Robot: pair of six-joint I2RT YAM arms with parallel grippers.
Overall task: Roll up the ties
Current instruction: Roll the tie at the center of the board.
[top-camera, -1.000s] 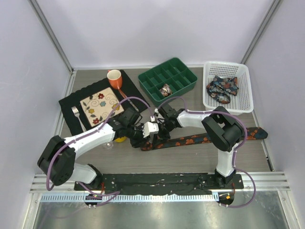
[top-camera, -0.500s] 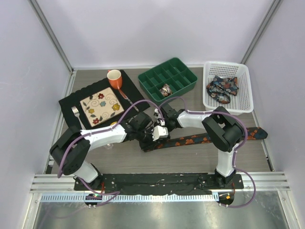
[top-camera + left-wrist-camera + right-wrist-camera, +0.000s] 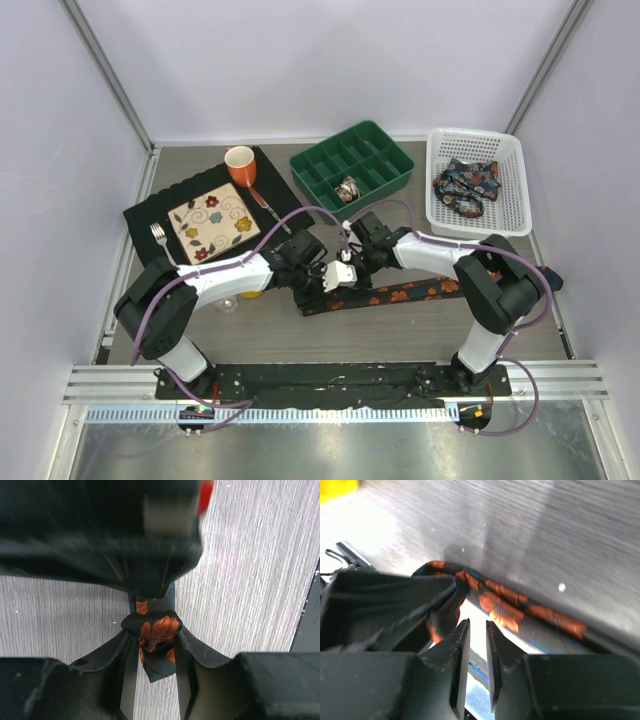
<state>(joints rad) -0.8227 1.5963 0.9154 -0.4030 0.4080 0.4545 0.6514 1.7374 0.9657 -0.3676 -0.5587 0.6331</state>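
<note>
Now your left jaws are clamped on the folded end of the tie [image 3: 158, 631], mid-worktop.

That end is a small fold showing an orange flower, squeezed from both sides by your left fingers [image 3: 122, 655]. From there the tie runs as a flat strip across the worktop [image 3: 400, 340] toward your right. Your right jaws stand narrow, with a thin slit between the fingers [image 3: 462, 647] and their tips just at the tie's edge; whether they nip any fabric cannot be told. A second tie [image 3: 347, 188] sits coiled in the green tray [image 3: 331, 141], and a third tie [image 3: 468, 185] lies bundled in the white basket [image 3: 475, 134].
</note>
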